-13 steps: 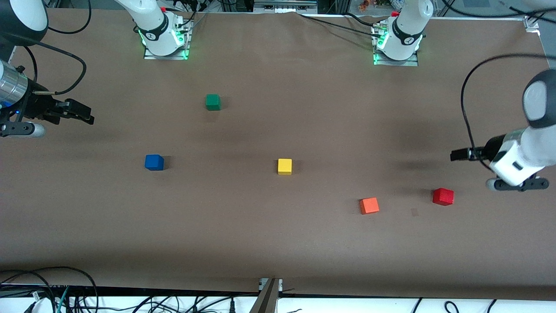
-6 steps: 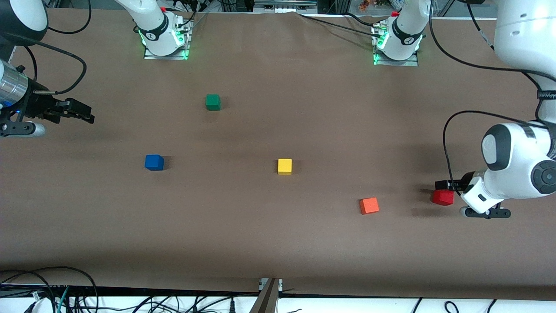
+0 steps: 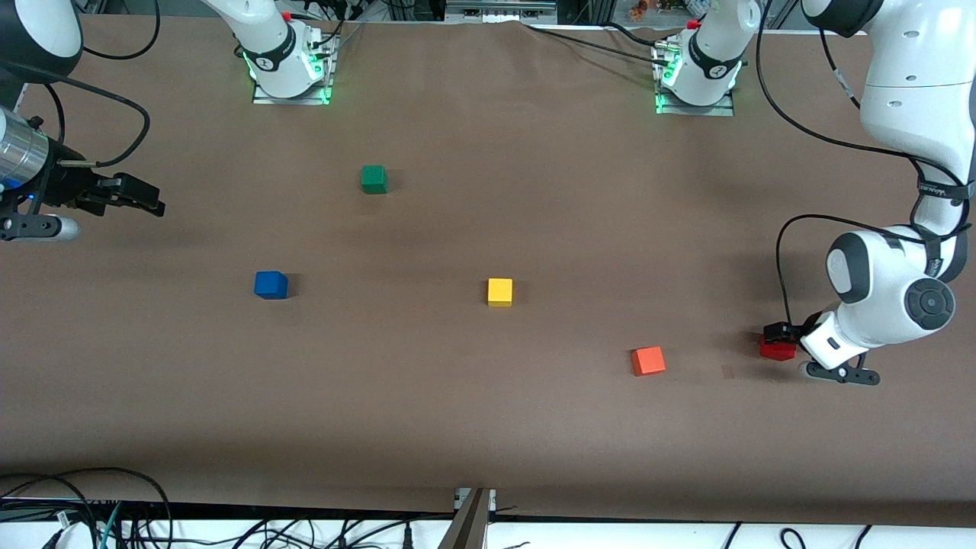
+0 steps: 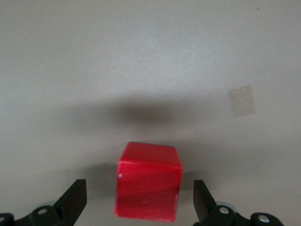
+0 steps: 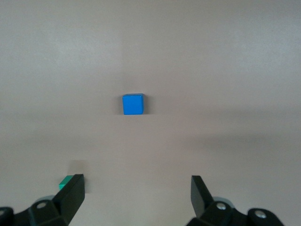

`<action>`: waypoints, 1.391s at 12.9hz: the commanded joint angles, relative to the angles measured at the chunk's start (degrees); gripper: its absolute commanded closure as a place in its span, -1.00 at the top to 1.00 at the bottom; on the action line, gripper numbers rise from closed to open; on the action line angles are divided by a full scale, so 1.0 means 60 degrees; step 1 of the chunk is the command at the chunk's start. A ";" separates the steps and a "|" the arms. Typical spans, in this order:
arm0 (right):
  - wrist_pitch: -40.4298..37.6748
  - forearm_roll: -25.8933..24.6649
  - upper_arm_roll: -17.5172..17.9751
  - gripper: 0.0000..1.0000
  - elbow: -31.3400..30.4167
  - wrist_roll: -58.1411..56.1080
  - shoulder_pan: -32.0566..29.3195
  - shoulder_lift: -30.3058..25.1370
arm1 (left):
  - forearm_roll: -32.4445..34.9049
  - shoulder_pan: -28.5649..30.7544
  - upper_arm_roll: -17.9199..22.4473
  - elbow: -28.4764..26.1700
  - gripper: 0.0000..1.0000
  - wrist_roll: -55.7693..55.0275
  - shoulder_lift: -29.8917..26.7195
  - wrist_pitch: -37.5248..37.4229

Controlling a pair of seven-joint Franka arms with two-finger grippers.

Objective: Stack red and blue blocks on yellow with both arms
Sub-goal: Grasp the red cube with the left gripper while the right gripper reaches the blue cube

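The red block (image 3: 777, 351) sits on the brown table toward the left arm's end. My left gripper (image 3: 779, 335) is low over it, open, one finger on each side with gaps; the left wrist view shows the red block (image 4: 148, 181) between the fingers (image 4: 75, 200). The blue block (image 3: 271, 284) sits toward the right arm's end and shows in the right wrist view (image 5: 133, 104). The yellow block (image 3: 500, 292) sits mid-table. My right gripper (image 3: 145, 200) is open and empty, waiting in the air at the right arm's end of the table.
An orange-red cube (image 3: 648, 361) lies between the yellow and red blocks, nearer the front camera. A green cube (image 3: 374, 179) lies nearer the bases; its corner shows in the right wrist view (image 5: 66, 181). A small tape patch (image 4: 242, 100) lies on the table near the red block.
My left arm swung in and came down, bringing its open gripper around the red block. The right arm and all the blocks have not moved.
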 commanded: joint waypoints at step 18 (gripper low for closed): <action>0.5940 0.0022 0.0171 1.00 -0.2882 -0.0727 0.0021 0.3360 | 0.0162 -0.3895 -0.1471 0.2156 -1.00 -0.6184 -0.0784 -0.2847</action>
